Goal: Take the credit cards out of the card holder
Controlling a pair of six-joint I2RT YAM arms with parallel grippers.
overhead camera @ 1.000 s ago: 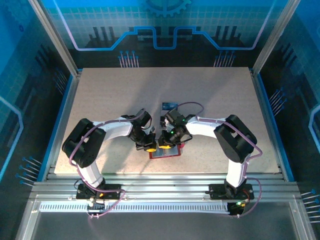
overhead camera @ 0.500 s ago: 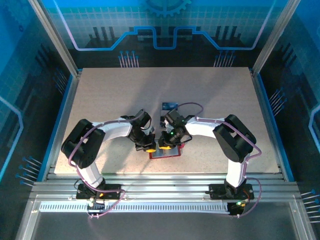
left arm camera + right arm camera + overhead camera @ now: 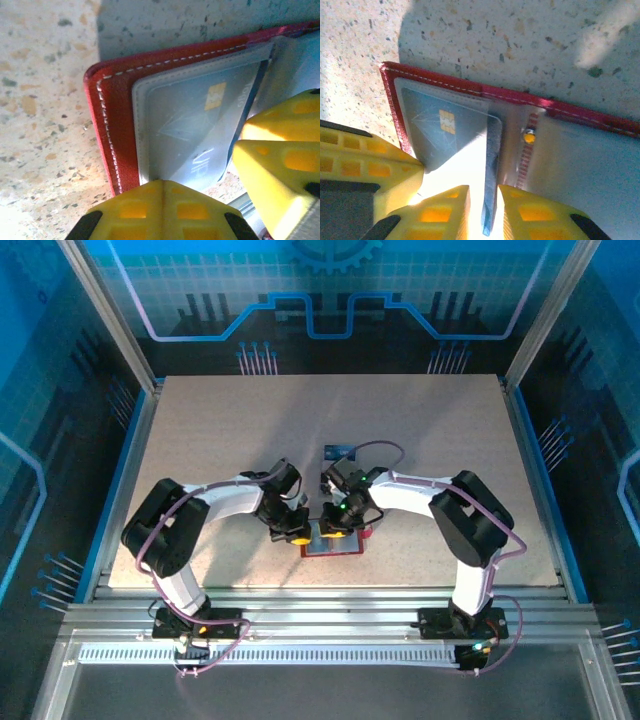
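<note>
The card holder (image 3: 334,548) lies open near the table's front edge, red outside (image 3: 112,110) and grey inside (image 3: 580,165). A blue-grey credit card (image 3: 200,115) with a gold chip sits in its left sleeve and sticks out past the near edge. My left gripper (image 3: 162,184) is shut, its tips pressing on the holder's near edge. My right gripper (image 3: 487,202) is part open around that card's raised right edge (image 3: 491,165), which stands edge-on between the fingers (image 3: 532,210). In the top view the two grippers, left (image 3: 296,532) and right (image 3: 333,528), meet over the holder.
Another blue card (image 3: 340,451) lies flat on the speckled table (image 3: 230,430) just beyond the right wrist. A small brass snap (image 3: 529,136) on a red tab sits at the holder's fold. Metal rails (image 3: 330,625) run along the near edge.
My right wrist has edged slightly left and away over the holder. The left arm and the holder have stayed where they were.
</note>
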